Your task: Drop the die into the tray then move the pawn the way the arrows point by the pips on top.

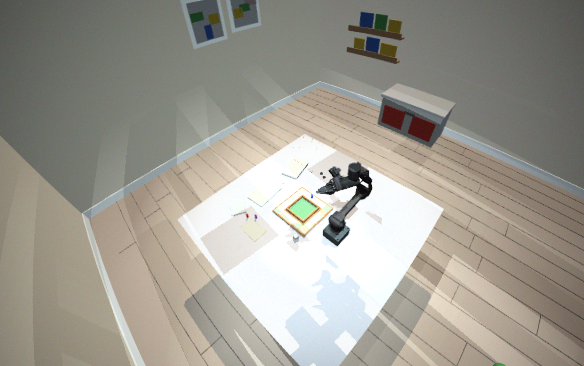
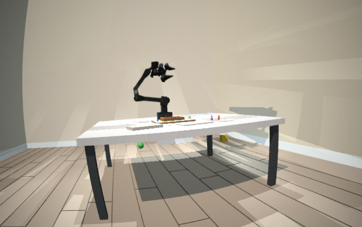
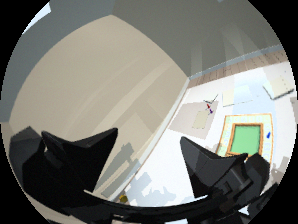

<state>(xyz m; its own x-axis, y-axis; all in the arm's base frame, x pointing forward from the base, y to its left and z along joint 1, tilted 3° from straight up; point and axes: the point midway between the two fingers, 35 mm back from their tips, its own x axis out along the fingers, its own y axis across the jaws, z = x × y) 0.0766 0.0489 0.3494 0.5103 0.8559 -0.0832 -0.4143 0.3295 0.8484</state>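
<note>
Arm (image 2: 145, 93) folded in a Z: base link up, forearm running back horizontally, upper link rising again, wrist level at the top, hand (image 2: 168, 72) high above the tabletop, pointing sideways, fingers spread wide with nothing between them.
</note>
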